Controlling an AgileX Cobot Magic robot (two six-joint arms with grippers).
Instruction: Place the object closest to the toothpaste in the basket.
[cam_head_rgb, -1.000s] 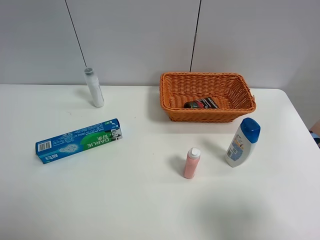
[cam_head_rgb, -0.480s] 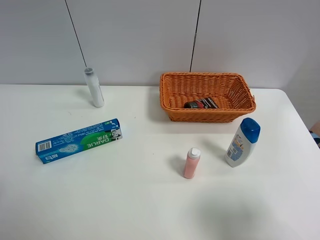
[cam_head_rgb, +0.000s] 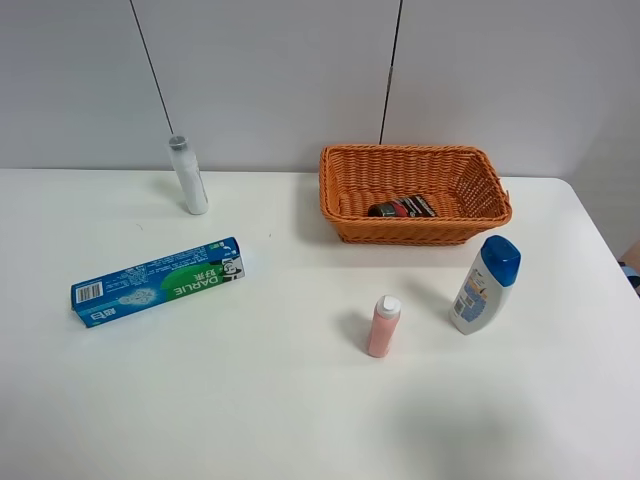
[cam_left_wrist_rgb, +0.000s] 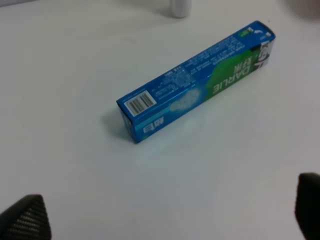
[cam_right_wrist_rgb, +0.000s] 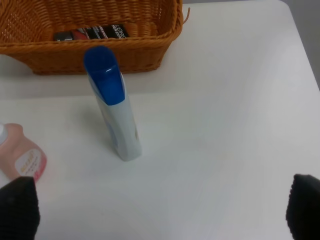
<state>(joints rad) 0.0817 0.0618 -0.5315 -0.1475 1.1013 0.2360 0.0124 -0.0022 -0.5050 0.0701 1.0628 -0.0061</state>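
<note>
Looking nearest first, you have both grippers spread wide and empty, left gripper above the toothpaste box, right gripper near the blue-capped bottle. Farther back, the slim white bottle stands upright left of the basket.

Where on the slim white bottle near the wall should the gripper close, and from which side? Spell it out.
Grip the white bottle around its mid-body, below the grey cap, coming in level from the front or the left. It stands upright, narrow and round, so open fingers span it easily. The wall behind it probably rules out approaching from that side. The left gripper looks nearest.
</note>
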